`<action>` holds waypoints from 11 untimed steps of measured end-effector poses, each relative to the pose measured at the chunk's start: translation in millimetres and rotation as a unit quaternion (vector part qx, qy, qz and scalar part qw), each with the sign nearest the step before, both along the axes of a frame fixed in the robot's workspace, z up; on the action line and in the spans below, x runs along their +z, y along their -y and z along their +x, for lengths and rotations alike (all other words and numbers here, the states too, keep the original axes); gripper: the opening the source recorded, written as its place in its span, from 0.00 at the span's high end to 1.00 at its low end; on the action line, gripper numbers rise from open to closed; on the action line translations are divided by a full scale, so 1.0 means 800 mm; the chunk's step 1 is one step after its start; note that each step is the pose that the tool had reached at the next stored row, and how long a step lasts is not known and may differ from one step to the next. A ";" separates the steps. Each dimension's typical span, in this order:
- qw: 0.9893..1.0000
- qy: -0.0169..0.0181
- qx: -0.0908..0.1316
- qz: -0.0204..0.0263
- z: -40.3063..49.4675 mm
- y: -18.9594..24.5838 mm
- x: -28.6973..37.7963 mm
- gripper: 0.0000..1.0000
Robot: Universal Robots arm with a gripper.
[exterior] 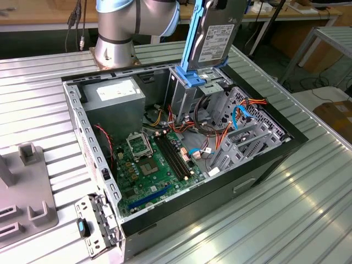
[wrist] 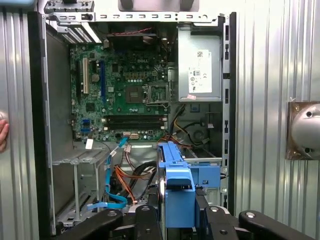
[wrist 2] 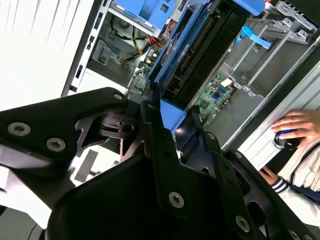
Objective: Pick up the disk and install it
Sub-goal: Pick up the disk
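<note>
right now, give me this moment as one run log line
stage: install | gripper: shut on disk | disk: upright, lower end at top of drive cage | case: open | seated: cannot tell
</note>
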State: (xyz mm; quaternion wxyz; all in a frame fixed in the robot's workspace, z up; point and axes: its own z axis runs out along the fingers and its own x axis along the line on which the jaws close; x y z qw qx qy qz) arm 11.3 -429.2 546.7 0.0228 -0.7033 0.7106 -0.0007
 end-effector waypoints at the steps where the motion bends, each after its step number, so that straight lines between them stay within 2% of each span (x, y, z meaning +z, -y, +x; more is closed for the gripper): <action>1: 1.000 0.000 0.000 0.000 0.000 0.0015 0.0000 0.63; 4: 1.000 0.000 0.000 0.000 0.000 0.0139 -0.0001 0.63; 7: 1.000 0.000 0.000 0.000 0.000 0.0323 0.0000 0.63; 9: 1.000 0.000 0.000 0.000 0.000 0.0409 0.0000 0.63; 10: 1.000 0.000 0.000 0.000 0.000 0.0548 -0.0001 0.63; 11: 1.000 0.000 0.000 0.000 0.000 0.0589 -0.0001 0.63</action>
